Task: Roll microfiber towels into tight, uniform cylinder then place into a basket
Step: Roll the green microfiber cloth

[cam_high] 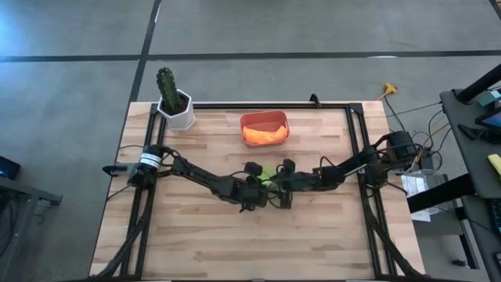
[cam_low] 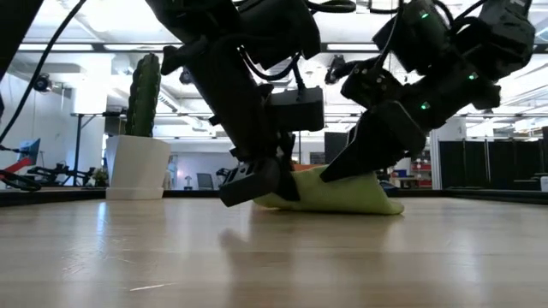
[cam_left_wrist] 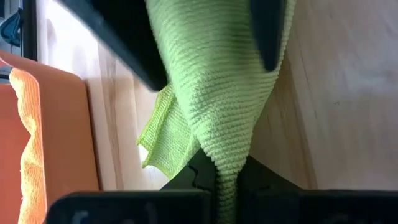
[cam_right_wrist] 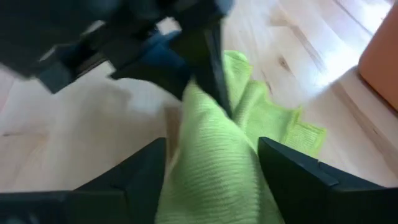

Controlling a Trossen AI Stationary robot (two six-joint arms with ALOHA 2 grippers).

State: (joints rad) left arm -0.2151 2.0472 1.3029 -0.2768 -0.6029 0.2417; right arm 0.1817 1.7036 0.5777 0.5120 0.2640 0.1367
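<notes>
While the orange towel [cam_high: 264,134] already lies inside the basket [cam_high: 264,117], at about 12 o'clock from table centre, the step in hand looks like rolling the green towel [cam_high: 268,174], which sits bunched on the table [cam_high: 211,243] near its middle, between the two arms. Left to right: white pot with cactus [cam_high: 175,102] at roughly 10 o'clock, near the far-left corner, well apart from the work. Left end effector [cam_high: 254,197] at centre, fingers pressed together and pinching an end of the green towel; left wrist view shows the cloth drawn into a ribbed twist running down into the closed fingers, a loose hemmed corner hanging out beside it. Right end effector [cam_right_wrist: 211,163] just to the right of it, fingers spread and straddling the same cloth, one on each side; whether they touch it I cannot tell. In the low view the towel [cam_low: 338,192] is a lumpy wedge resting on the table, not a tight cylinder. Judgement: roll unfinished; next move calls for tucking in the loose corner and tightening evenly before any lift toward the basket at 12 o'clock. Obstacles: the arms crowd each other, and the basket is partly filled by the orange cloth.
</notes>
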